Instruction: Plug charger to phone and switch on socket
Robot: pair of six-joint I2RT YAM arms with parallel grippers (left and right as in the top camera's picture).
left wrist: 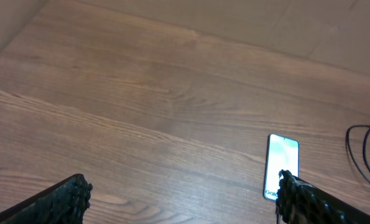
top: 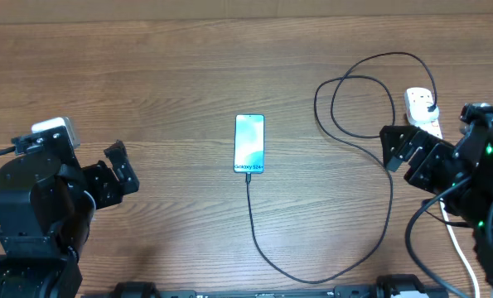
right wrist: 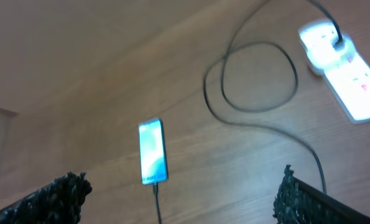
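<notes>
The phone (top: 249,143) lies flat mid-table with its light blue screen lit; it also shows in the left wrist view (left wrist: 282,163) and the right wrist view (right wrist: 152,160). The black charger cable (top: 329,269) has its tip in the phone's near end, curves right and loops up to a black plug seated in the white socket strip (top: 422,111), also in the right wrist view (right wrist: 343,74). My left gripper (top: 122,168) is open and empty, well left of the phone. My right gripper (top: 395,147) is open and empty, just below-left of the socket.
The socket's thick white cord (top: 464,248) runs down the right side under my right arm. The cable's big loop (top: 355,103) lies between the phone and the socket. A wall edge borders the table's far side.
</notes>
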